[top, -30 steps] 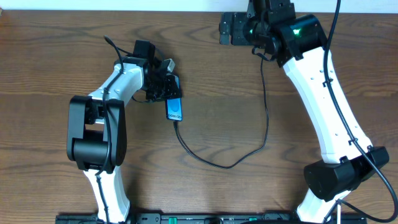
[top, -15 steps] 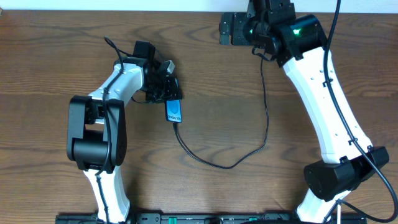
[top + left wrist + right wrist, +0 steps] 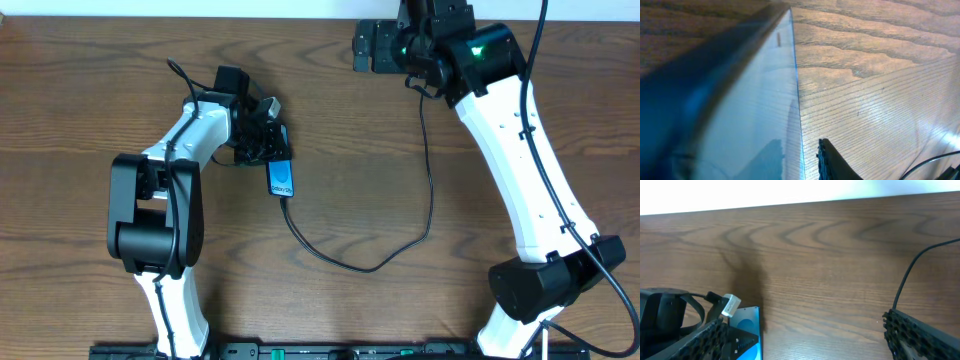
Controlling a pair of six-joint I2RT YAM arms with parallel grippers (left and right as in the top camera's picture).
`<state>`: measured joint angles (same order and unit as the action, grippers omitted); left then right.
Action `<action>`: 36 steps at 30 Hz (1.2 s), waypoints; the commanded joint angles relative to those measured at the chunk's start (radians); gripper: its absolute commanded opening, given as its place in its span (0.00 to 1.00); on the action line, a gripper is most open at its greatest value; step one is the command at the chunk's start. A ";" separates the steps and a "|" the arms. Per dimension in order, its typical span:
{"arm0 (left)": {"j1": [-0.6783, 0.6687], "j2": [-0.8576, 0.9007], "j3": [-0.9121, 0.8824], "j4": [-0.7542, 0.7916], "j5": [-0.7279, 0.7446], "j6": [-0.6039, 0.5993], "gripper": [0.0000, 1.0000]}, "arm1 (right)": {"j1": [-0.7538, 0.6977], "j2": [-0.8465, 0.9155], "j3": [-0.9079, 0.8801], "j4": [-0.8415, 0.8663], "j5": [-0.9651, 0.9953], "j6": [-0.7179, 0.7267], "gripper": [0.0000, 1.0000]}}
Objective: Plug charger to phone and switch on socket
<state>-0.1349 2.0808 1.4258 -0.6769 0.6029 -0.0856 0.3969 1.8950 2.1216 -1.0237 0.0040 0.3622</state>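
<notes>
Phone is held tilted over the wooden table a bit left of centre, blue screen up, with one short edge pointing back toward the robot. Its far end is tucked under the left gripper. Those jaws are nearly together and, as far as I can see, they're pinching that end of the phone. From the left wrist cam the glass fills the whole left half of the view, super close and blurry. One dark fingertip pokes up right beside the phone's edge, so don't expect much detail there.

The charger cable meets the phone's near short edge, then sags in a wide loop toward the robot. From there it swings right and climbs up the table until it slips behind the right arm. I can't tell whether the tip is fully seated in the port, and the plug end is hidden by that arm.

Over on the other side, the right gripper sits at the far edge of the table, well apart from the phone, jaws spread wide with nothing between them. Its wrist cam shows both fingers down in the bottom corners with bare wood between them. The phone's blue corner peeks out beside the left one, and there's a bit of black cable by the right one.
</notes>
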 commanded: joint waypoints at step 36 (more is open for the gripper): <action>-0.001 0.011 0.018 -0.086 -0.039 -0.021 0.46 | 0.005 -0.016 0.011 -0.009 0.016 -0.020 0.99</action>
<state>-0.1349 2.0808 1.4258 -0.7567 0.5770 -0.1005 0.3969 1.8950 2.1216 -1.0286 0.0082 0.3550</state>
